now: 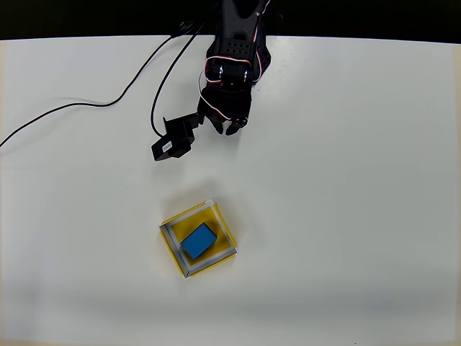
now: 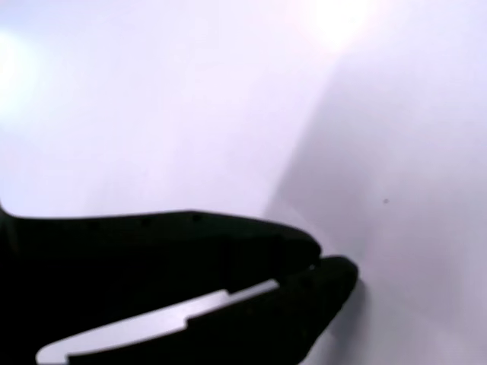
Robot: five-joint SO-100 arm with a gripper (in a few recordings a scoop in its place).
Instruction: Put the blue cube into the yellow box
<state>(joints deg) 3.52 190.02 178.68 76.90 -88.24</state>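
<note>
- Blue is the colour of the small solid blue cube (image 1: 199, 241) in the overhead view, and it lies flat on the yellow floor of the shallow square yellow box (image 1: 173, 251) with the pale grey rim.
- The block sits inside all four walls, near the middle, and its long side runs slanted, from lower left up to upper right in the picture.
- The box stands on the plain white table (image 1: 360, 216), turned slightly, in the lower middle of the overhead view.
- The black two-finger gripper (image 1: 225, 128) is near the top of the overhead view, well apart from the box, and it holds nothing.
- From the fingertips, the box and block lie down the picture and a little to the left.
- A black cable (image 1: 86, 107) curls over the table at the upper left, far from the box.
- In the wrist view, the gripper (image 2: 319, 266) shows as two black fingers (image 2: 190, 243) with tips touching or almost touching, so the jaws are closed and empty.
- Past the tips there is bare white table (image 2: 228, 91) and a soft grey shadow.
- I judge the job as good as done, since the block rests in the box and the arm is far back from it.
</note>
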